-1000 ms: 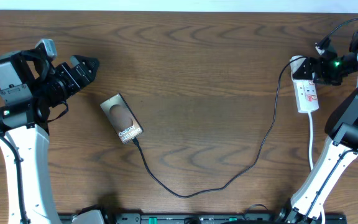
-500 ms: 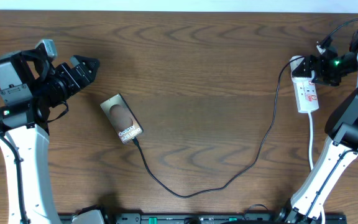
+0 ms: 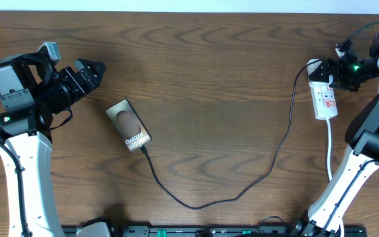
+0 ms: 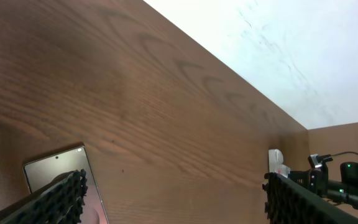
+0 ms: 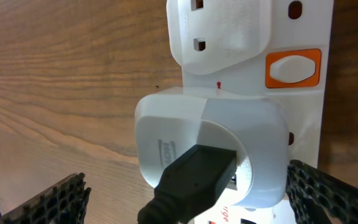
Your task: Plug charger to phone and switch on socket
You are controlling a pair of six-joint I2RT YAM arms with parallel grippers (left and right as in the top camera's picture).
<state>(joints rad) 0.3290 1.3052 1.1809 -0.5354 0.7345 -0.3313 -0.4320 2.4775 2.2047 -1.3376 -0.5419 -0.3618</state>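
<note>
Hovering at the socket (image 3: 325,100), the right claw (image 3: 329,74) is spread wide and grips nothing.
Its fingers (image 5: 64,200) flank the white adapter (image 5: 229,134) seated in the strip, a gap showing only on the left side, and a black plug (image 5: 194,177) sticks out of that adapter; the orange switch (image 5: 294,67) sits just beyond it. Over on the left, the left claw (image 3: 92,70) is wide open too, empty, near the phone (image 3: 128,125) but not touching it. The charger (image 3: 196,206) loops across the bench (image 3: 209,59) from the socket end and meets the phone's lower edge. Against half a second ago, nothing has shifted: arms, phone and cable all sit as they were.
</note>
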